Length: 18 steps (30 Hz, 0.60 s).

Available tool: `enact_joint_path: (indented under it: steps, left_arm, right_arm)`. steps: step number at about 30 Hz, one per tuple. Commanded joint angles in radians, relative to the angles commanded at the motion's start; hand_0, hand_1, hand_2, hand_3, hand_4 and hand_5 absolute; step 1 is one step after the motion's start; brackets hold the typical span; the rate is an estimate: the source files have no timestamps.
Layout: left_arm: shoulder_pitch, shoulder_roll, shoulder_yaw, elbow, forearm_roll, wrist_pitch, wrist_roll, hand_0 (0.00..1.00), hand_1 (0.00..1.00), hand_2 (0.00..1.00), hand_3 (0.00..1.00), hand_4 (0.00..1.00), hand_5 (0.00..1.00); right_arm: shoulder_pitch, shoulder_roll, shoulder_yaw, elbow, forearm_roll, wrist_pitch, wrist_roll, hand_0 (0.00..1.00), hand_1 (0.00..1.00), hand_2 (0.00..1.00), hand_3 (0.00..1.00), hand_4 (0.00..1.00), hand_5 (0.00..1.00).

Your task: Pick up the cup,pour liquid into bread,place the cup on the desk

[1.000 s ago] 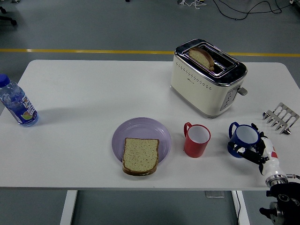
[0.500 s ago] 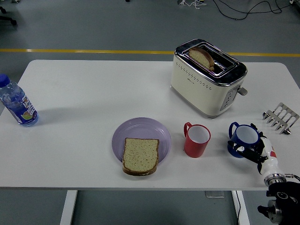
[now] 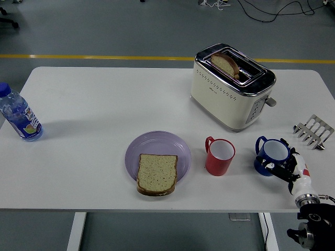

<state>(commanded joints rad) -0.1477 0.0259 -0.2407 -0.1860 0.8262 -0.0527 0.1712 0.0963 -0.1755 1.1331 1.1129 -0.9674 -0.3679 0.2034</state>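
Observation:
A blue cup (image 3: 273, 152) with a white inside stands upright on the white table at the right. My right hand (image 3: 280, 168) comes in from the lower right corner, its black fingers (image 3: 268, 167) curled around the cup's lower near side. A red cup (image 3: 220, 157) stands just left of the blue one, untouched. Left of it, a slice of bread (image 3: 156, 173) lies on the near edge of a purple plate (image 3: 157, 142). My left arm does not show.
A cream toaster (image 3: 230, 89) with a slice of toast (image 3: 225, 64) in its slot stands behind the cups. A metal toast rack (image 3: 314, 131) sits at the right edge. A water bottle (image 3: 18, 116) stands at the far left.
My right hand has shifted slightly and its fingers have drawn closer around the blue cup's base. The cup still stands on the table in the same place.

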Motion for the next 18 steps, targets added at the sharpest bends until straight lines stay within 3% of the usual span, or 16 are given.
enact_joint_path:
  steps: [18]
  left_arm:
    - [-0.003,0.0,-0.008,-0.001,0.003,-0.001,-0.001,0.67,0.739,0.74,0.635,0.398,0.998]
  right_arm:
    - [0.024,0.005,-0.014,-0.044,0.014,0.002,0.007,0.784,0.723,0.832,0.876,0.998,0.142]
